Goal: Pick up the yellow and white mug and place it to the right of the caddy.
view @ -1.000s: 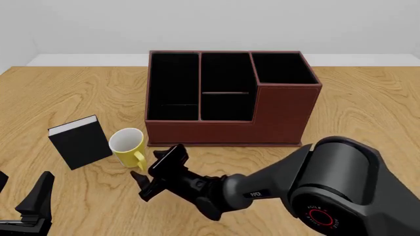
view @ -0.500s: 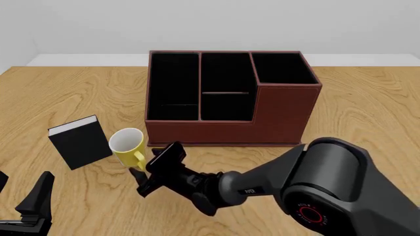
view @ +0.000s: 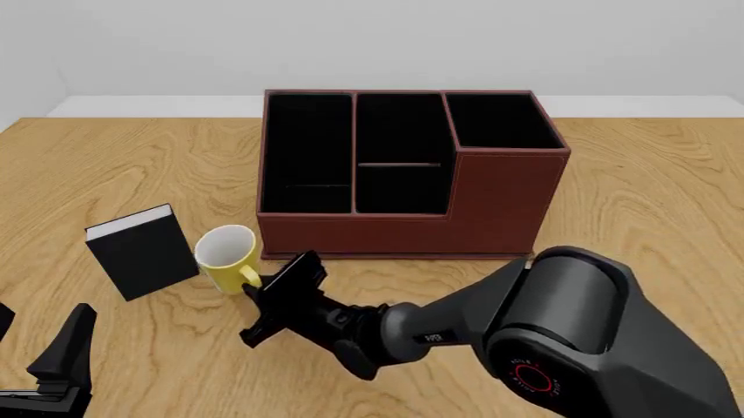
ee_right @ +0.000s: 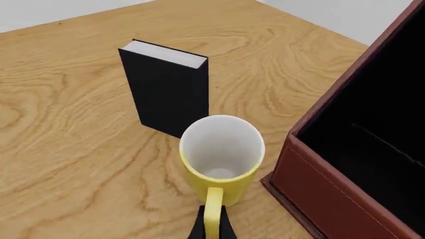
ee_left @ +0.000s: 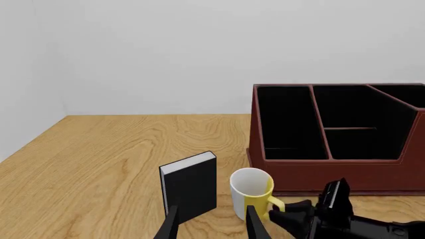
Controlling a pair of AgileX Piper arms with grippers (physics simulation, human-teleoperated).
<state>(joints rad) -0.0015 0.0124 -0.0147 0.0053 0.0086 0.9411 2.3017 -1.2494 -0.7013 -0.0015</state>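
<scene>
Right wrist view shows the right gripper [ee_right: 211, 226] closed on the yellow loop handle of the mug [ee_right: 221, 157], the dark fingertips [ee_right: 198, 230] pressed against either side of the handle with no gap visible. The front view confirms it: the right gripper [view: 258, 294] meets the mug [view: 228, 257] at its handle, on the side facing the near edge of the table [view: 651, 192].

The mug stands upright on the table, mouth up, white inside, in the left half and nearer the near edge than the far one. It is just beside the left front corner of the caddy [view: 402, 174], apart from it by a narrow strip of wood.

A black book [view: 141, 251] with white pages stands upright just to the left of the mug, close but not seen touching.

The caddy sits near the middle of the table, its taller section at its right end, the compartments black inside.

Left gripper [view: 64, 357] rests at the near left corner, well apart from the mug. Left wrist view shows its two fingers [ee_left: 171, 226] spread, holding nothing, with the book [ee_left: 190, 184], mug [ee_left: 252, 191] and caddy [ee_left: 332, 172] beyond them.
</scene>
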